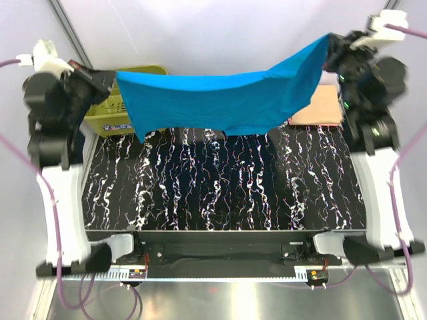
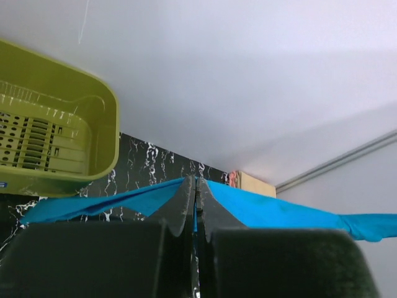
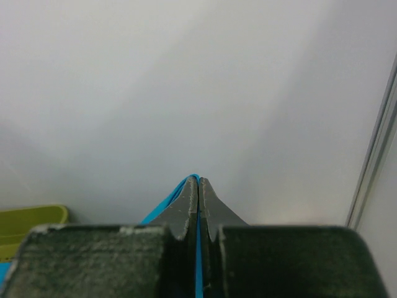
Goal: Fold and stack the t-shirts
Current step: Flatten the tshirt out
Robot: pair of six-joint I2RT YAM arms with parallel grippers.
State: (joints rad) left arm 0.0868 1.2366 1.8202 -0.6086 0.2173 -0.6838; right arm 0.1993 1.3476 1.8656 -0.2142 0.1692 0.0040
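Observation:
The turquoise-blue t-shirt (image 1: 220,100) hangs stretched in the air above the back of the table, held at both ends. My left gripper (image 1: 115,79) is shut on its left corner, and the cloth (image 2: 279,211) runs off to either side of the closed fingers (image 2: 180,202). My right gripper (image 1: 331,45) is shut on the right corner, higher up; a thin blue edge (image 3: 170,202) shows between its fingers (image 3: 211,202). The pale peach t-shirt (image 1: 319,107) lies flat at the back right of the table, partly hidden behind the blue one, and shows as a peach-orange slab (image 2: 254,183) in the left wrist view.
An olive-green plastic basket (image 1: 137,71) stands at the back left, half hidden by the blue cloth and my left arm; its open inside (image 2: 49,136) faces the left wrist camera. The black marbled tabletop (image 1: 220,187) lies below the hanging shirt. A white wall stands behind.

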